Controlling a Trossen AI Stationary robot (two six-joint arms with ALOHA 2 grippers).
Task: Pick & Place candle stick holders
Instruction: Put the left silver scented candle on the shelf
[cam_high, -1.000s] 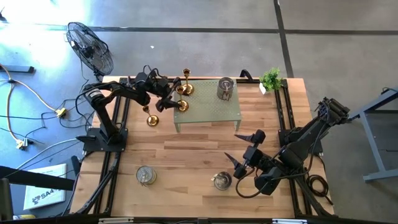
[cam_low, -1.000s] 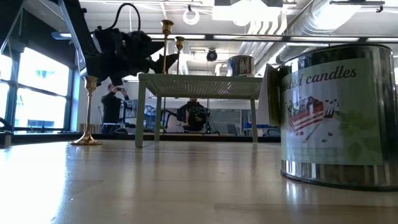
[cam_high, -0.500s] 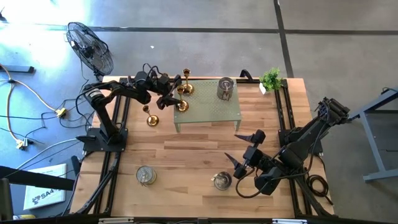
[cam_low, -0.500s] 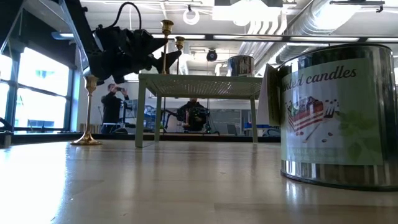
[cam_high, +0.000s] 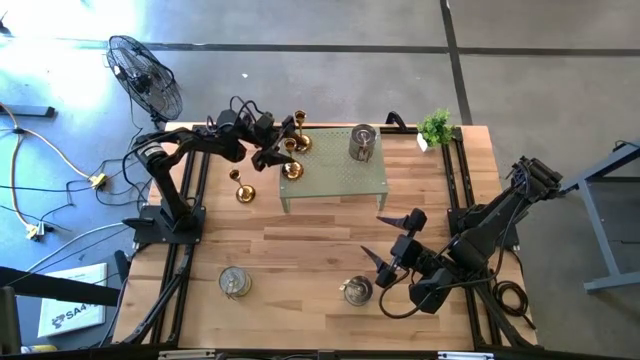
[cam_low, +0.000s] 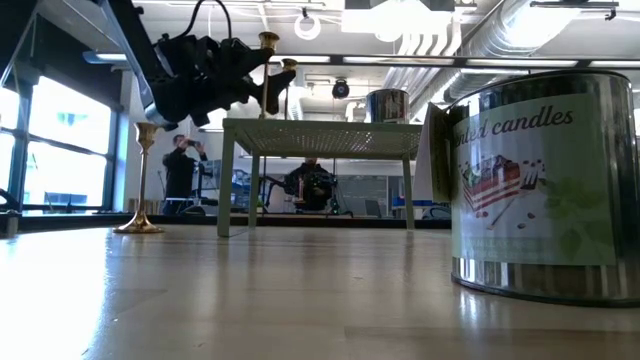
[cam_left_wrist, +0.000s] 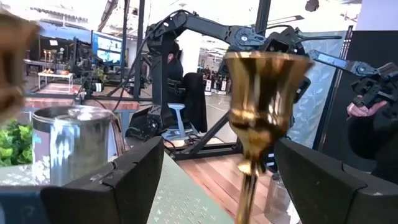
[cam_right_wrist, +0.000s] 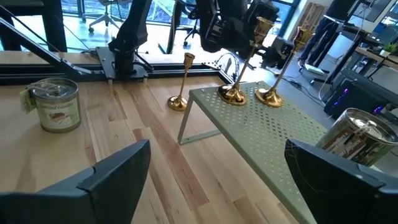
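Note:
Two gold holders stand by their round bases on the pale green perforated stand: one near its left front corner, one at its far left. A third gold holder stands on the table left of the stand. One silvery can holder stands on the stand, and two stand on the table. My left gripper is open. In the left wrist view its fingers stand either side of a gold holder's cup without touching it. My right gripper is open and empty above the table's near right.
A small green plant sits at the table's far right corner. A floor fan stands beyond the far left corner. Black rails run along both table sides. Bare wood lies between the stand and the near cans.
My left gripper has risen beside the gold holders at the stand's left end and moved slightly toward the far edge. The holders have stayed upright where they were.

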